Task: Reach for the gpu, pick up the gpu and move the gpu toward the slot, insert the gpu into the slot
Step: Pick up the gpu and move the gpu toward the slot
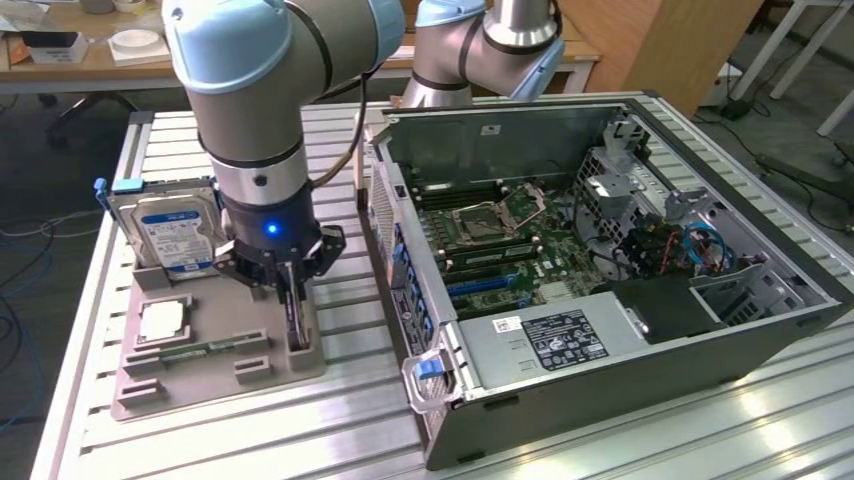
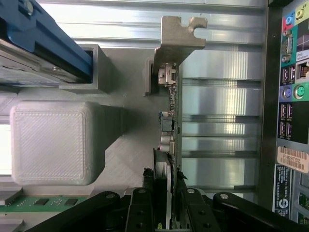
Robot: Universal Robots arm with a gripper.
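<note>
The gpu (image 1: 296, 328) stands on edge in the grey holder tray (image 1: 254, 385), at the exterior view's left of the open computer case (image 1: 747, 350). My gripper (image 1: 287, 290) reaches straight down onto it. In the wrist view the gpu (image 2: 170, 121) appears edge-on, with its silver end bracket (image 2: 176, 36) at the far end. My gripper (image 2: 166, 183) has a black finger (image 2: 148, 186) pressed against each face of the card, so it is shut on the card. The blue slot (image 1: 483, 287) lies on the motherboard inside the case.
The tray also holds a blue-labelled hard drive (image 1: 174, 235), a silver processor (image 1: 163, 320) and a green memory stick (image 1: 207, 350). The case's rear panel with its ports (image 2: 289, 96) stands close beside the card. A second arm's base (image 1: 481, 50) rises behind the case.
</note>
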